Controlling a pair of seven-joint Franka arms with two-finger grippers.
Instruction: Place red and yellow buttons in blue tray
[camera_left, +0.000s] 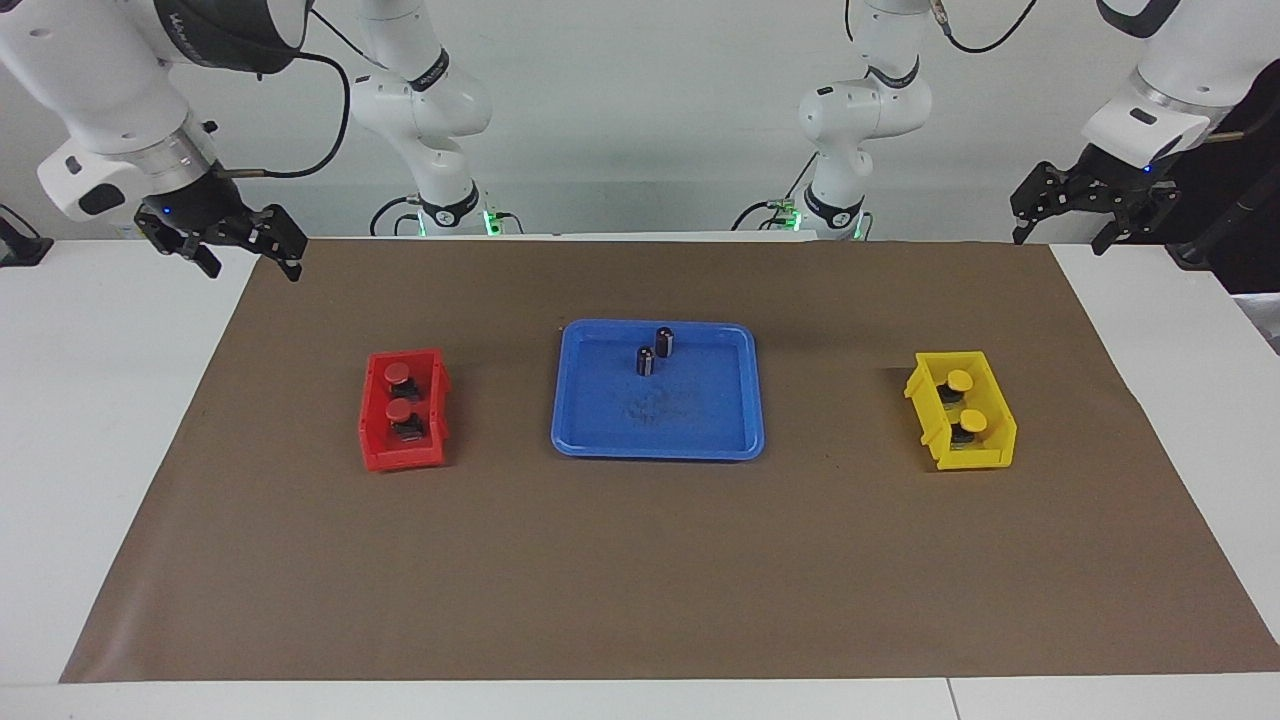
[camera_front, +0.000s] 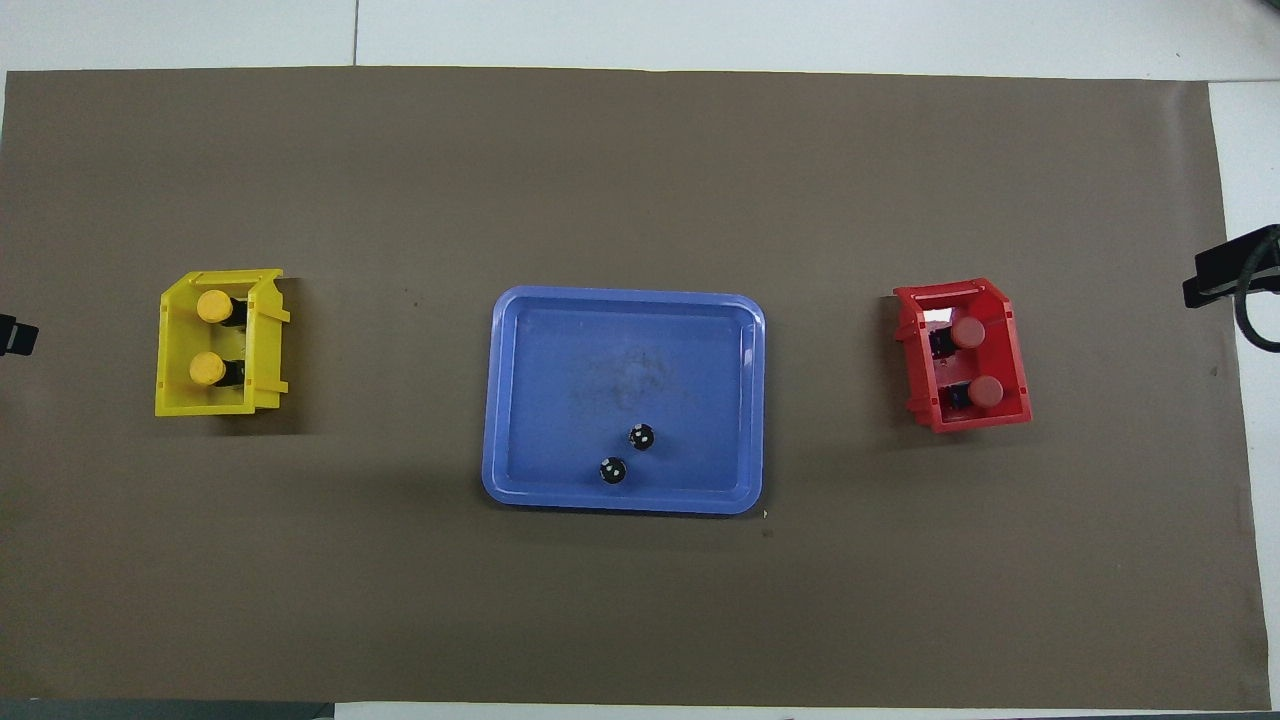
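Note:
Two red buttons sit in a red bin toward the right arm's end of the table. Two yellow buttons sit in a yellow bin toward the left arm's end. The blue tray lies between the bins at the table's middle. My right gripper hangs open and empty high at the mat's right arm end, about level with the red bin. My left gripper hangs open and empty high at the mat's other end, about level with the yellow bin. Both arms wait.
Two dark capless cylinders stand upright in the blue tray, in the part nearer to the robots. A brown mat covers the white table. The red bin and yellow bin also show in the overhead view.

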